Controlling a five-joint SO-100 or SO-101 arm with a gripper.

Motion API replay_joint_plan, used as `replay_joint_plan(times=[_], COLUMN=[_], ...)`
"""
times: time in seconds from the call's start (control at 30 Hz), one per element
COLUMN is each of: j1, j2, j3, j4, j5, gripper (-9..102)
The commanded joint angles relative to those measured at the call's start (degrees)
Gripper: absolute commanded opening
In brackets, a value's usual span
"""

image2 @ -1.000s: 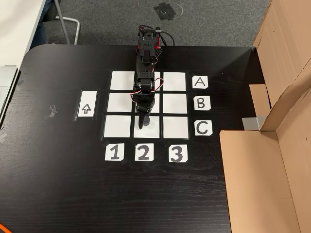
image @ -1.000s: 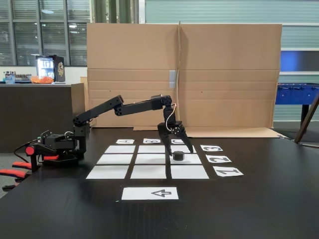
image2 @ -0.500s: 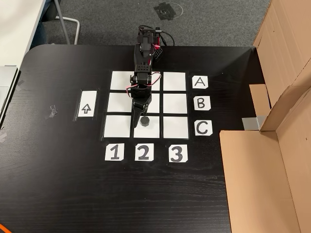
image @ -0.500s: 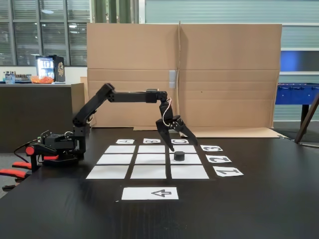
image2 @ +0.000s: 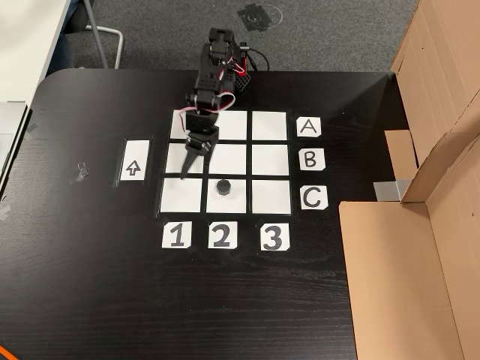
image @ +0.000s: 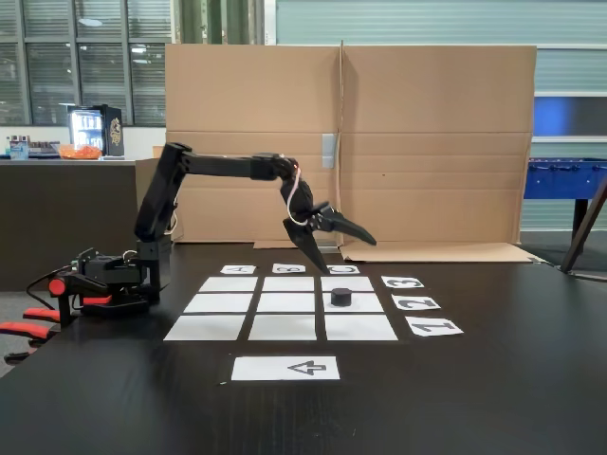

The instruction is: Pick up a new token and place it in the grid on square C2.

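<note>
Black all over, your robot's hand (image: 340,253) hangs in the air above the grid (image2: 225,161), and you can see its two fingers spread wide apart with nothing between them. Seen from above, the hand (image2: 187,163) sits over the line between the left and middle squares of the B row. The token (image2: 223,187) is not touching the hand. It sits flat on square C2 (image2: 234,202), in line with the C card (image2: 313,198) and the 2 card (image2: 221,236). From the side you can see the token (image: 340,297) low on the paper, below the raised hand. The white arrow sheet (image2: 133,160) lies on the black table (image2: 90,285), well apart from the token. A big brown cardboard wall (image: 427,142) stands behind the table.
</note>
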State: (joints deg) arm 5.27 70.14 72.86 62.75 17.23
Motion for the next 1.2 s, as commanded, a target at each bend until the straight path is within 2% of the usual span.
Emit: replay_joint_plan(times=[0.0,0.27,0.57,0.73,0.93,1.17], j1=[3.69,16.26,30.94,39.02,49.75,57.39], j2=[8.35,27.07,45.44,55.37,66.18,78.93], j3=[3.34,17.23,32.17,34.89,39.55,51.68], j4=[-2.46,-6.77,-6.94,-5.01,-5.01,-5.98], j5=[-1.05,-4.04,-8.09,-13.36,-15.29,-20.48], gripper=[54,54,51,37,-1,-1])
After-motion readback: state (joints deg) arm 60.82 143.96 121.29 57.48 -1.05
